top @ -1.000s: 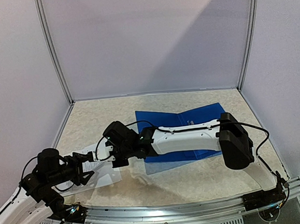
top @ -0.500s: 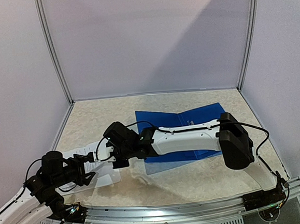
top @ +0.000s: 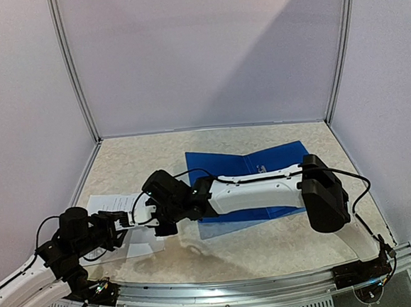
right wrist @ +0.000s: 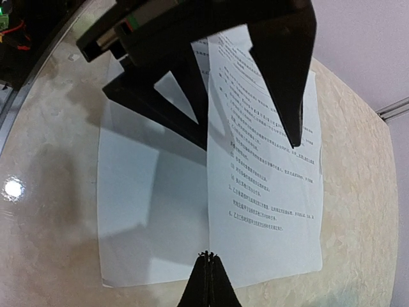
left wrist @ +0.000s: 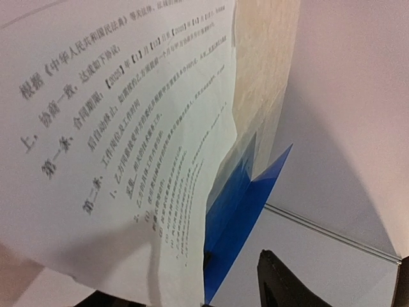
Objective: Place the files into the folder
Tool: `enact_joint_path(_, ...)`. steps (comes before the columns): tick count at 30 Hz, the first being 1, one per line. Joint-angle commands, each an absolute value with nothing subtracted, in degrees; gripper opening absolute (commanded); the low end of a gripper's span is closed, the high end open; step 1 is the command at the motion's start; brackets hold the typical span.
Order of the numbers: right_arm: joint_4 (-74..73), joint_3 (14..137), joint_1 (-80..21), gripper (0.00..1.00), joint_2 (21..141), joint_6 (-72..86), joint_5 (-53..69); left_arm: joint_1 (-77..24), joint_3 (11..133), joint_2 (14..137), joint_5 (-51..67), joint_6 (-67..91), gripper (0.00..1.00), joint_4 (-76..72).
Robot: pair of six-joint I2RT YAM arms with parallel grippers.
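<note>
The files are white printed sheets at the table's near left. My right gripper is shut on the near edge of the top sheet, which stands raised along that edge; another sheet lies flat under it. My left gripper is open, its two black fingers spread either side of the raised sheet. In the left wrist view the sheet fills the left, close to the camera. The blue folder lies open at the table's middle right, apart from both grippers.
The folder's clear inner cover lies spread toward the near side. My right arm stretches across the folder to the left. Grey walls and metal posts enclose the table on three sides.
The printed sheet has come up and now shows further toward the back left. My left arm has drawn back slightly toward its base; my right gripper has shifted a little nearer.
</note>
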State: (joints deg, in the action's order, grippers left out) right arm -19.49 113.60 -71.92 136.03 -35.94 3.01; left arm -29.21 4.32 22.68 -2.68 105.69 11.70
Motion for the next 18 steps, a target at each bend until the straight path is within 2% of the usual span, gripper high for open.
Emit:
enact_joint_path(1,-20.57,113.01,-73.48,0.0,133.4,-33.98,5.04,-29.97,3.08,24.63,-6.21,104.74,0.57,9.56)
enact_joint_path(10,-23.02,112.78,-75.61,0.0,133.62,-31.71,8.13,-29.92,6.44,32.68,-10.49,98.13,0.38,7.54)
enact_joint_path(14,-23.98,112.61,-76.45,0.0,133.34,-30.84,9.8,-29.95,8.87,34.89,-12.51,94.23,0.22,9.07)
enact_joint_path(16,-24.44,112.38,-76.55,0.0,133.08,-30.25,10.66,-29.91,10.05,35.35,-13.4,91.77,0.11,10.06)
enact_joint_path(17,-25.05,112.41,-76.45,0.05,132.94,-29.45,11.01,-29.89,11.06,35.5,-14.1,89.77,0.06,10.84)
enact_joint_path(18,-25.85,112.39,-76.34,0.17,132.77,-29.03,11.51,-29.88,12.36,35.76,-15.01,87.51,0.01,12.52)
